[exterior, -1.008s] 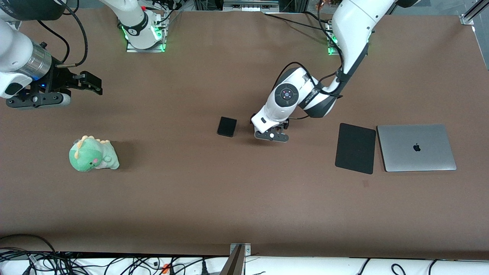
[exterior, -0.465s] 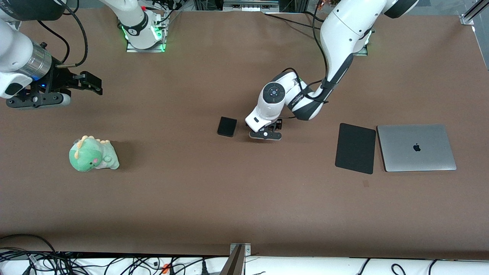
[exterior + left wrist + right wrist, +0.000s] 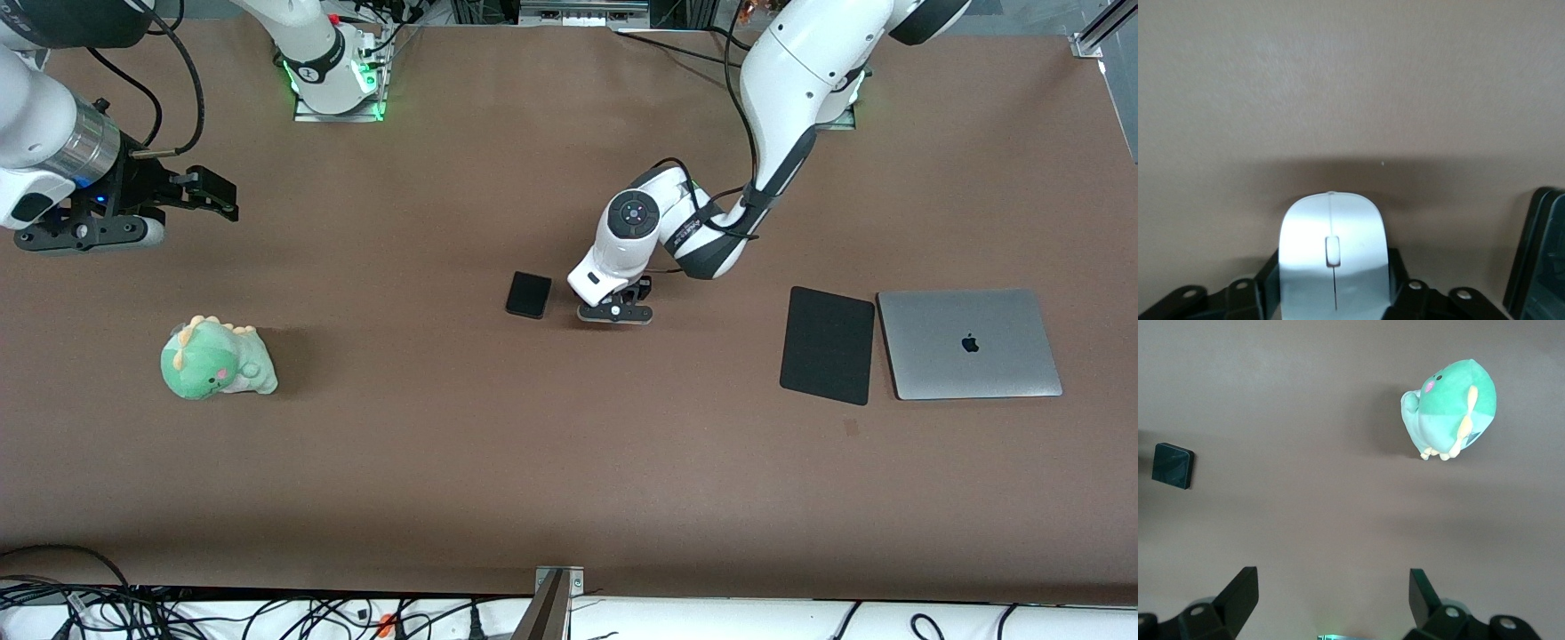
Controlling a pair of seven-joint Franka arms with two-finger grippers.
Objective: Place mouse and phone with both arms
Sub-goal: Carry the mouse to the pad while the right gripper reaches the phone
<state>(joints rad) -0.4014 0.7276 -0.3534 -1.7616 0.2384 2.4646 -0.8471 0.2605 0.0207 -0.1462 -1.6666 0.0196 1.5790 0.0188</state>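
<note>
Here left end effector (image 3: 615, 313) straddles mouse (image 3: 1333, 257) beside phone (image 3: 528, 294).

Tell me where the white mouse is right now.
The mouse sits between the fingers of the left claw, low over the middle of the table, beside the phone.

Brown matte counter (image 3: 498, 462) w/ even overhead light, cable tangle (image 3: 222, 613) along near edge, metal framing (image 3: 1098, 31) at corner.
</note>
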